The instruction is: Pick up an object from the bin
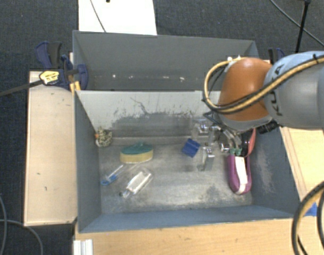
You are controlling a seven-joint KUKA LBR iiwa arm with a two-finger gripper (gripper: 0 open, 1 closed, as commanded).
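My gripper point(208, 152) hangs low over the right half of the bin, under the orange wrist cover. A small blue block point(190, 149) lies just to its left, close against the metal of the gripper; whether they touch I cannot tell. To the gripper's right, along the bin's right wall, lies a purple and white oblong thing point(239, 175) with a red strip at its far end.
In the left half lie a round yellow and green sponge point(136, 153), a clear stick with a blue tip point(110, 176) and a small clear bottle point(136, 183). A small brownish thing point(103, 137) sits in the far left corner.
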